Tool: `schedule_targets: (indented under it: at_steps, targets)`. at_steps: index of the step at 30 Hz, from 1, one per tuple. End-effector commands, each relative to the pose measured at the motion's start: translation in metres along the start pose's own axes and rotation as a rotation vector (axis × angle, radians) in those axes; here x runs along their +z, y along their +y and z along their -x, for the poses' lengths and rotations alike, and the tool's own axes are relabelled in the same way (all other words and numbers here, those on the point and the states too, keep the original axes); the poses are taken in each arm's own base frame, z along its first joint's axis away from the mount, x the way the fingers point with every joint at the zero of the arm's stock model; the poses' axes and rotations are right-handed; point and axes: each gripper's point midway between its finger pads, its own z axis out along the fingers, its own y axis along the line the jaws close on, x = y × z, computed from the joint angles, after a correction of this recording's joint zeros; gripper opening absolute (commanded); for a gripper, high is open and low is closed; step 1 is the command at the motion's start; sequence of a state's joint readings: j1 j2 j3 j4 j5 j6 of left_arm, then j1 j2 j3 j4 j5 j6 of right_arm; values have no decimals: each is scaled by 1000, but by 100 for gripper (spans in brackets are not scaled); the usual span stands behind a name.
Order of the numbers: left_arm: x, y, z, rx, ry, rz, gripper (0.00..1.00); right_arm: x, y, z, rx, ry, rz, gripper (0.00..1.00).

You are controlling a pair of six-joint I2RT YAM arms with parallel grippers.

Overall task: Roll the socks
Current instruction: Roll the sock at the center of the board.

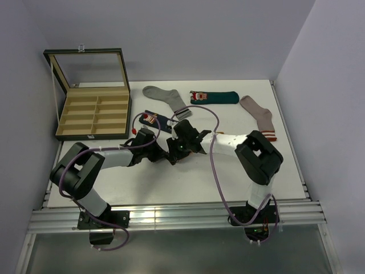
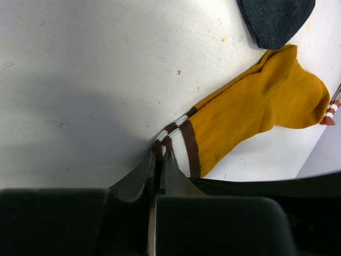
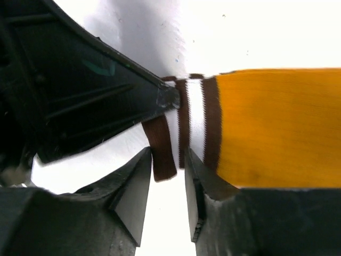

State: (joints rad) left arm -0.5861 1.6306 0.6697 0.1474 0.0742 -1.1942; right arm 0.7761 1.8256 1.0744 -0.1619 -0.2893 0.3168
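The mustard-orange sock (image 2: pixel 250 112) lies flat, its brown-and-white striped cuff (image 2: pixel 181 146) toward me. My left gripper (image 2: pixel 160 154) is shut on a corner of that cuff. My right gripper (image 3: pixel 168 160) is open, its jaws on either side of the cuff's brown edge (image 3: pixel 162 149); the sock body (image 3: pixel 277 128) lies to the right. In the top view both grippers, left (image 1: pixel 165 155) and right (image 1: pixel 177 149), meet mid-table and hide this sock. The navy sock (image 1: pixel 155 120) lies just behind them. The dark teal sock (image 1: pixel 214 97) lies at the back.
A grey sock (image 1: pixel 165 96) lies at the back, left of the teal one. A pinkish-beige sock (image 1: pixel 259 117) lies at the right. An open wooden compartment box (image 1: pixel 94 111) stands at the back left. The navy sock's toe (image 2: pixel 277 18) shows in the left wrist view.
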Motion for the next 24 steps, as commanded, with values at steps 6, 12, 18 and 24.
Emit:
schedule_targets:
  at_steps: [6, 12, 18, 24]
  targets:
    - [-13, 23, -2, 25, -2, 119, 0, -43, 13, 40, -169, -277, -120, 45]
    - [-14, 21, -5, 33, 31, 142, 0, -48, 24, 33, -350, -356, -228, 46]
    - [-17, 11, 5, 66, 29, 162, 0, -34, 32, 16, -438, -354, -274, 49]
    - [-16, 7, 14, 71, 46, 171, 0, -23, 35, 10, -487, -366, -289, 50]
